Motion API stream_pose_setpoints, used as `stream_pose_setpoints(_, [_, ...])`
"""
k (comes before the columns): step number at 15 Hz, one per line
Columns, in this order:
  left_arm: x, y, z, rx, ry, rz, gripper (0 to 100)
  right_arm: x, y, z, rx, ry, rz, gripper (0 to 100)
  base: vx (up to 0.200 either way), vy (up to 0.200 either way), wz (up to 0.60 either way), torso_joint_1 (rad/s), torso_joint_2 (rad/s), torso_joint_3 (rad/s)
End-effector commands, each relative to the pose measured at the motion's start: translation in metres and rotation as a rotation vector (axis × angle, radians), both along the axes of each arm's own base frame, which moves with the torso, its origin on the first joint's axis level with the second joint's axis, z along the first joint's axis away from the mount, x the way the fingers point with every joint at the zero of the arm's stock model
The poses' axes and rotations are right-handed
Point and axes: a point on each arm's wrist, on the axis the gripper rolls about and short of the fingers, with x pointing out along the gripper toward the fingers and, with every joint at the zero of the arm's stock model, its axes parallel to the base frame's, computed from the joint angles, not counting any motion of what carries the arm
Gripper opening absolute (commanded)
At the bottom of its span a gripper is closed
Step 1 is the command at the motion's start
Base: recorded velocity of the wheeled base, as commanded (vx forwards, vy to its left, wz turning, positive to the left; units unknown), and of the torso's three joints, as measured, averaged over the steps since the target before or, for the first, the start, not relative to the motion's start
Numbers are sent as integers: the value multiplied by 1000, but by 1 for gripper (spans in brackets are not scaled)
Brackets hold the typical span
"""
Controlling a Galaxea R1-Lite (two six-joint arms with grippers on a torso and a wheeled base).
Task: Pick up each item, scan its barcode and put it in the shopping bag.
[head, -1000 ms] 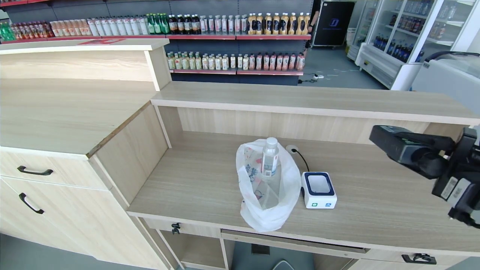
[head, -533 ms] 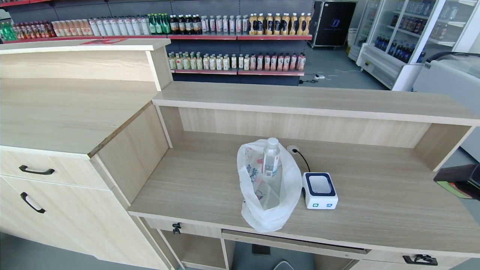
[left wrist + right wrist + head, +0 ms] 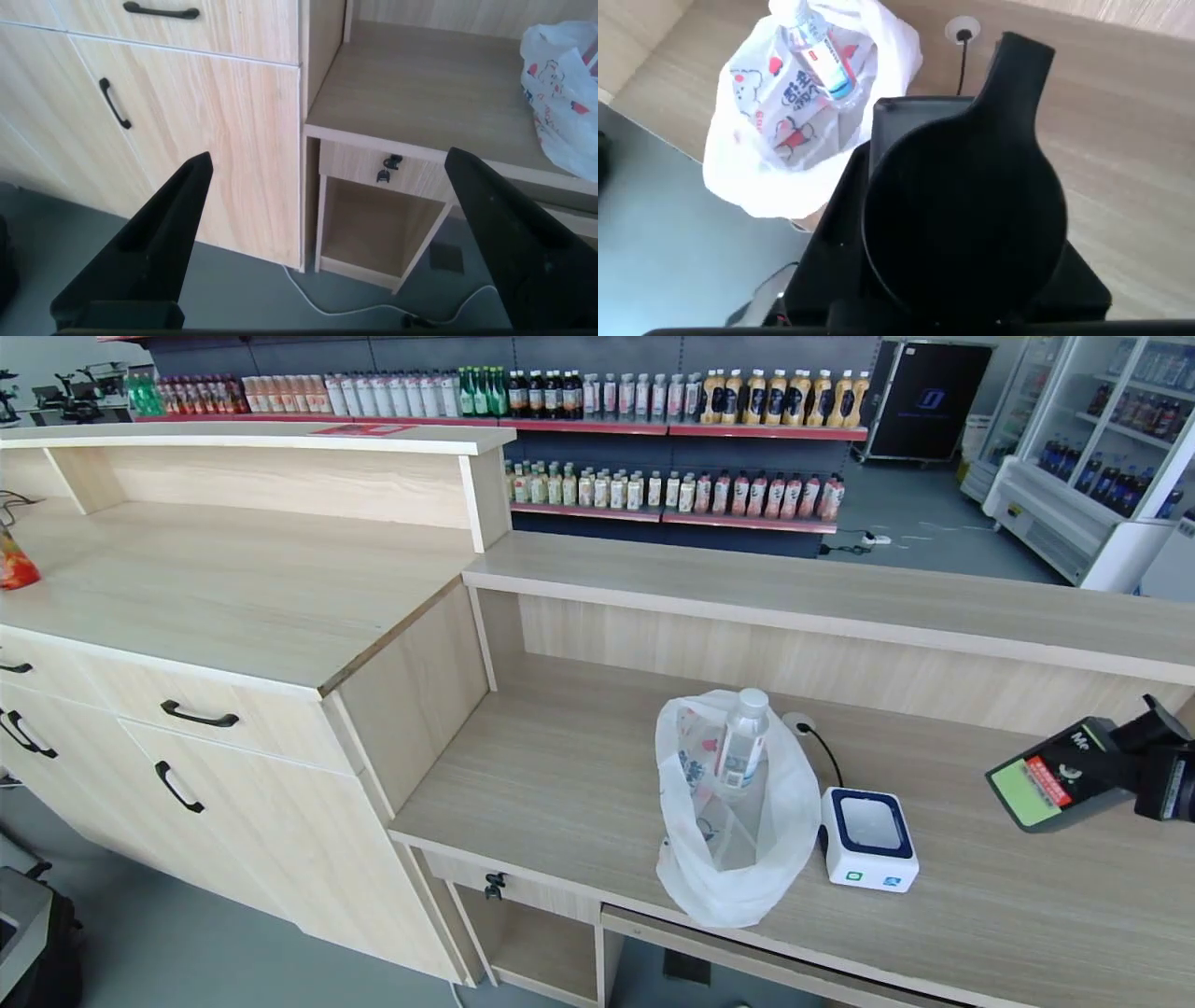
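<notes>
Gripping a black box (image 3: 1050, 784), the right jaws hover above the counter (image 3: 1027, 915).

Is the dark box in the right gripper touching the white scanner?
Apart. In the head view, bare counter shows between the dark box, held in the right gripper, and the white scanner.

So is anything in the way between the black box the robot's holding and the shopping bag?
Only the scanner, sitting on the counter beside the shopping bag, between it and the black box in the right gripper. The box seems held higher than it. A bottle already stands in the bag.
</notes>
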Motion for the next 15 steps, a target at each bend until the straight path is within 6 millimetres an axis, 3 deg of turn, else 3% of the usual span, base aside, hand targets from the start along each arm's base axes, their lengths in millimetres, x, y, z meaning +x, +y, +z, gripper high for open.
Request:
stream_pose_setpoints(1, [0, 0, 0, -1, -1, 0, 100, 38, -5, -29, 156, 152, -50, 0, 0, 0, 0, 0, 0, 0])
stream_pose_setpoints(4, [0, 0, 0, 1, -1, 0, 100, 69, -17, -48, 236, 218, -65, 0, 0, 0, 0, 0, 0, 0])
stream_pose_setpoints(8, [0, 0, 0, 1, -1, 0, 100, 83, -17, -65, 251, 245, -46, 0, 0, 0, 0, 0, 0, 0])
stream_pose_setpoints(15, [0, 0, 0, 1, -1, 0, 100, 94, -2, -76, 225, 267, 14, 0, 0, 0, 0, 0, 0, 0])
